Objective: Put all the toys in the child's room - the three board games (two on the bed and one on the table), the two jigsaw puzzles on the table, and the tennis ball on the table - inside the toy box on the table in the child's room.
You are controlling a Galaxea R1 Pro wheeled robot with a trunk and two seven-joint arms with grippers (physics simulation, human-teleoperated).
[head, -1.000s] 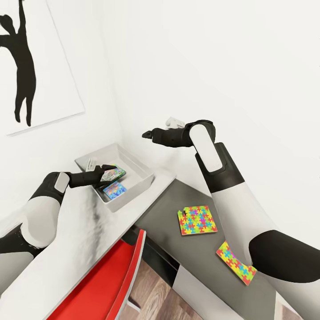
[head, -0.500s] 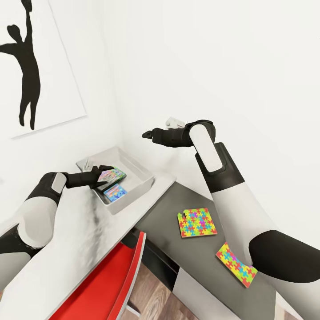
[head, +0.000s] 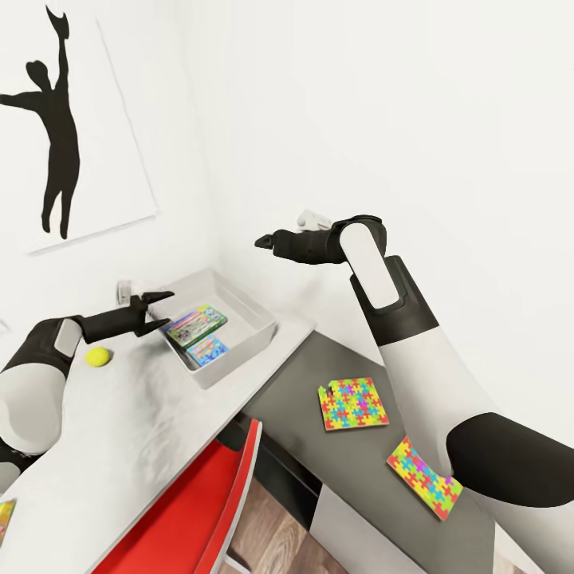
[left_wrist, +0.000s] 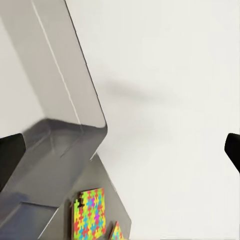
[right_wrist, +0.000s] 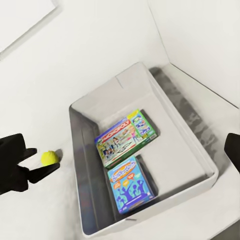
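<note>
lying in the toy box (head: 253,314) on the table (head: 135,430) are two board games (right_wrist: 127,137), the green-edged one beside the blue one (right_wrist: 131,184). the tennis ball (head: 98,356) sits on the table outside the box, just beside the left arm. two jigsaw puzzles (head: 354,403) lie flat on the lower dark cabinet top (head: 311,375), the second (head: 425,476) partly behind the right arm. a red chair (head: 199,510) is pushed under the table, and a black player silhouette (head: 56,151) hangs on the wall. the left gripper (head: 156,309) hovers by the box's rim with fingers spread, holding nothing. the right gripper (head: 266,241) hangs above the box; its fingers seem apart, though i cannot tell for sure.
</note>
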